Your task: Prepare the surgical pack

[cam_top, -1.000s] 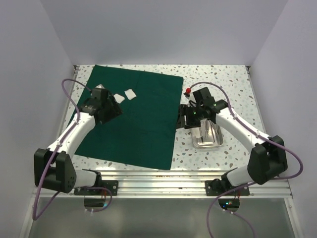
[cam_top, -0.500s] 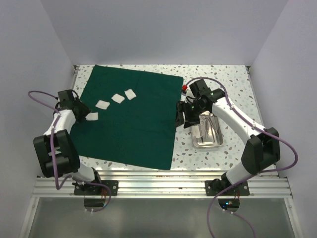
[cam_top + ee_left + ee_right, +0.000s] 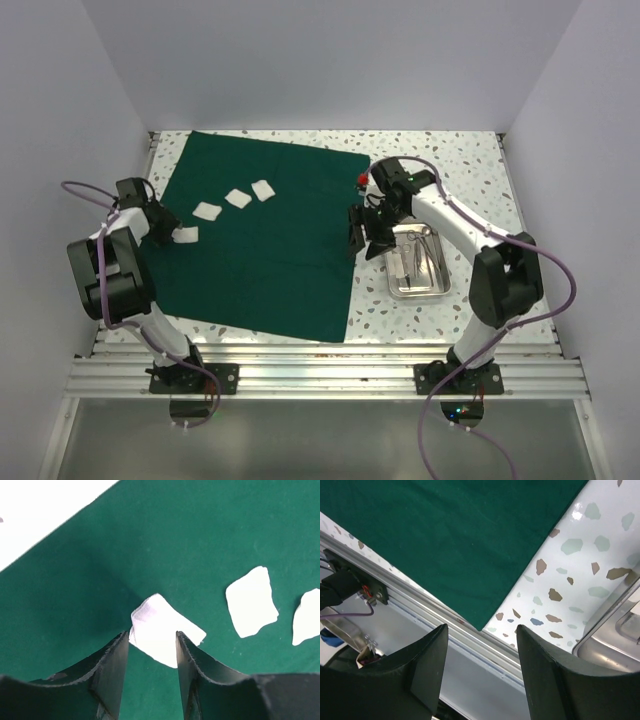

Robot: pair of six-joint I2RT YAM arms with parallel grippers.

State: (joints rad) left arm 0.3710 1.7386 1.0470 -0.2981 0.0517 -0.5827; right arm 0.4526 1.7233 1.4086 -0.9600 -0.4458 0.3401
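Observation:
The dark green drape (image 3: 270, 235) lies flat and unfolded on the table. Several white gauze squares lie on its left part, the leftmost gauze (image 3: 186, 235) near the left edge. My left gripper (image 3: 167, 230) is open, low over the drape. In the left wrist view its jaws (image 3: 151, 641) frame that gauze (image 3: 162, 630), which lies flat, not gripped. The steel tray (image 3: 437, 285), with metal instruments (image 3: 412, 255) in it, stands on the bare table right of the drape. My right gripper (image 3: 360, 236) is open and empty (image 3: 482, 630), raised between the drape's right edge and the tray.
Three more gauze squares (image 3: 251, 609) lie beyond the left gripper. The right wrist view shows the drape's near right corner (image 3: 480, 625), speckled tabletop (image 3: 555, 565), the tray's rim (image 3: 615, 630) and the aluminium rail (image 3: 420, 610) at the table's near edge. White walls enclose three sides.
My left arm has swung from over the gauze squares to the drape's left edge, uncovering the gauze there. My right gripper has barely moved.

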